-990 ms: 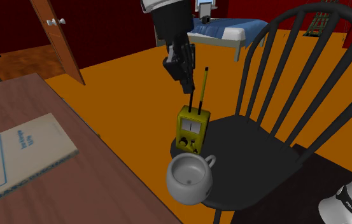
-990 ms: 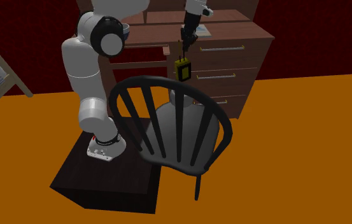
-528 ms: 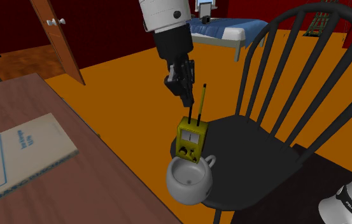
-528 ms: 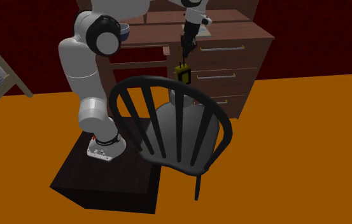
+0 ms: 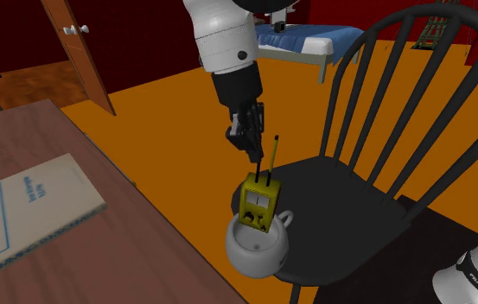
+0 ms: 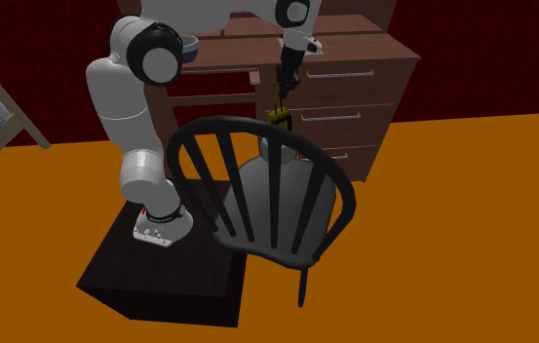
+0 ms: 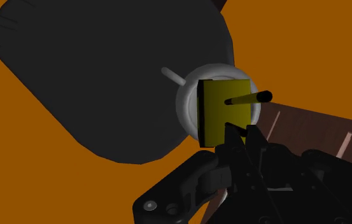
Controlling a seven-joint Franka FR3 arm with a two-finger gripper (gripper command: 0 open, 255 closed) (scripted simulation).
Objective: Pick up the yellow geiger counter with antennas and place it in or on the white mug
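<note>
Lying on the table (image 5: 159,259) at the shoulder view's left is a book (image 5: 21,216); rightward, the end effector (image 5: 251,154) is clamping an antenna of the yellow geiger counter (image 5: 257,201), its base sitting inside the white mug (image 5: 258,252) on the black chair (image 5: 349,199).

Orange floor (image 6: 452,244), dark red walls (image 6: 33,39), wooden dresser (image 6: 365,93), blue bed (image 5: 302,36).

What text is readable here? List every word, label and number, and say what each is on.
"ENVIRONMENT": large blue letters on the book lying on the table.
A smaller blue line on the book: too blurred to read.
"FRANKA", followed by a word too small to read: on the arm's base.
The counter: dials on its face, no readable text.
</note>
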